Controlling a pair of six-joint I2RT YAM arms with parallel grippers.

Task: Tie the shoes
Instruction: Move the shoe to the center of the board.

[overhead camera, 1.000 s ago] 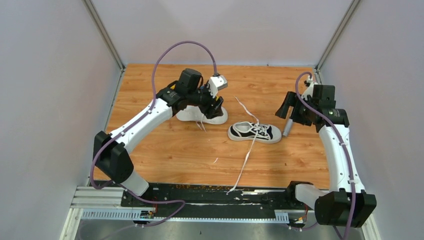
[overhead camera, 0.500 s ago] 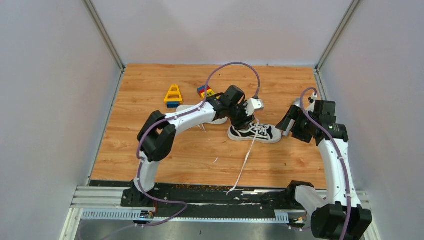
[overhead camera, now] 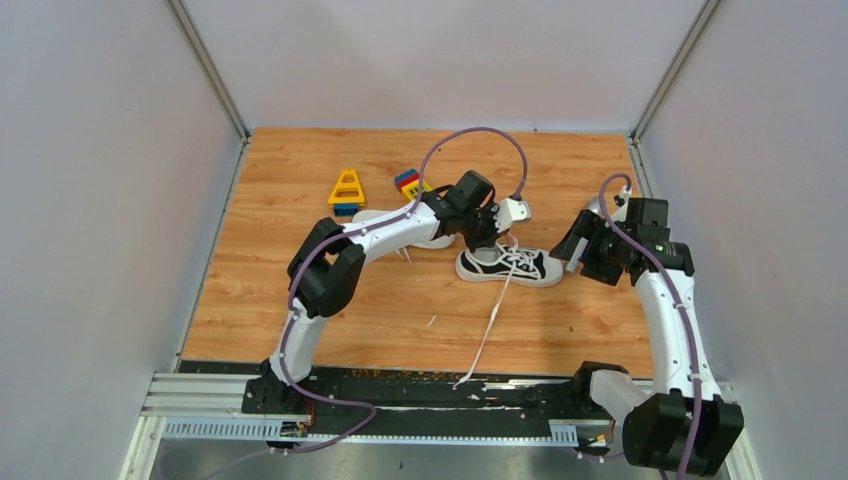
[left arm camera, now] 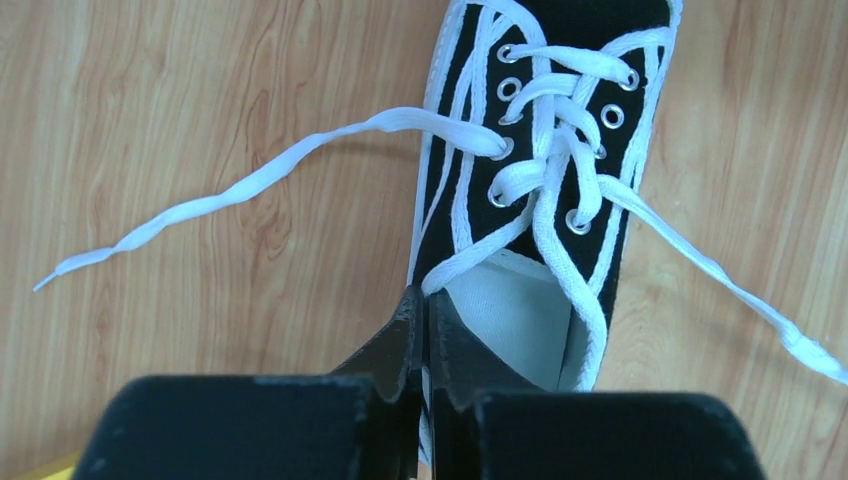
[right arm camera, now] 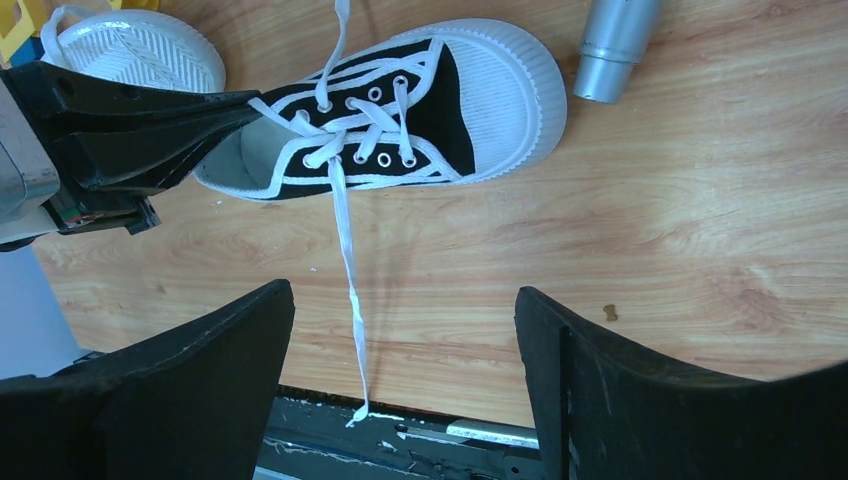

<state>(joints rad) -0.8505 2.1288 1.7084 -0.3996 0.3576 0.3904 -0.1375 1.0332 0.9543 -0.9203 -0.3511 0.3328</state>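
One black shoe (overhead camera: 512,265) with a white toe cap stands upright mid-table, its laces untied. My left gripper (left arm camera: 427,295) is shut on the thin side edge of that shoe's (left arm camera: 545,150) opening, near the heel. One loose lace (left arm camera: 250,185) runs out to the front, the other lace (left arm camera: 720,285) to the back. The second shoe (right arm camera: 130,50) lies sole-up behind it, partly under my left arm. My right gripper (right arm camera: 403,290) hangs open above the bare wood, on the toe side of the upright shoe (right arm camera: 400,110). A long lace (right arm camera: 350,270) trails to the left of its fingers without touching them.
A grey metal cylinder (right arm camera: 615,45) lies just past the shoe's toe cap, close to my right gripper (overhead camera: 578,245). Colourful toy blocks (overhead camera: 347,190) sit at the back left, with more blocks (overhead camera: 408,183) beside them. The lace end reaches the black rail (right arm camera: 450,440) at the table's near edge.
My left arm swung from the sole-up shoe to the upright shoe, uncovering the blocks, and its jaws closed on the shoe's edge. The right arm barely shifted and stayed open.
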